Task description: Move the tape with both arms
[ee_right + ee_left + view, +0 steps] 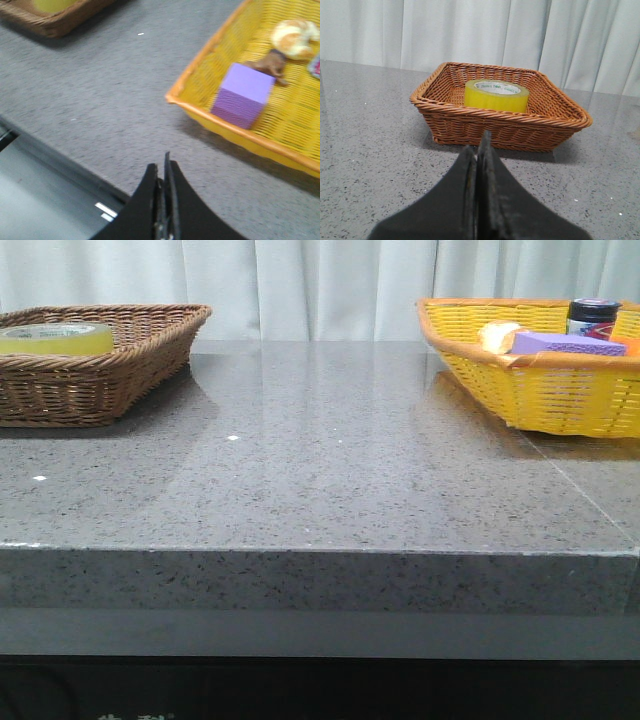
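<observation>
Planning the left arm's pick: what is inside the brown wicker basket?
Only the yellow packing tape roll, lying flat in the brown wicker basket. The basket floor under the roll and behind the near wall is hidden.

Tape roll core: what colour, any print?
White core ring with green lettering on the yellow tape; clearest in the left wrist view.

Glossy speckled stone table [330, 470]; woven wicker brown basket [470, 125]; translucent tape [496, 96].

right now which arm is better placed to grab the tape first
Left. The tape lies in the brown basket on the robot's left, facing the left gripper. The right gripper is near the yellow basket. Both are shut.
</observation>
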